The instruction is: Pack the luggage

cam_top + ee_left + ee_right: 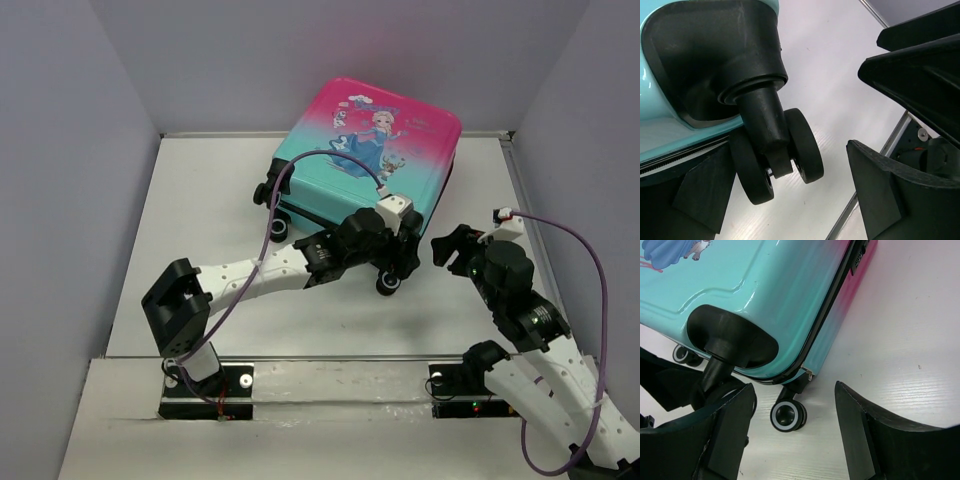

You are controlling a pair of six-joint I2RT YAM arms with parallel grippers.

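The luggage (370,150) lies flat and closed at the back of the table, princess print up, pink end far, teal end near. It also shows in the left wrist view (655,135) and in the right wrist view (765,290). My left gripper (402,258) is open at its near right corner, its jaws either side of a black twin wheel (780,155), the right jaw well apart from it. My right gripper (450,245) is open and empty just right of that corner. Its jaws frame the lower corner wheel (787,416) without touching it.
White table with a raised rim (505,135) at the back and sides, grey walls around. Another luggage wheel (262,193) sticks out at the left near corner. The two grippers are close together at the same corner.
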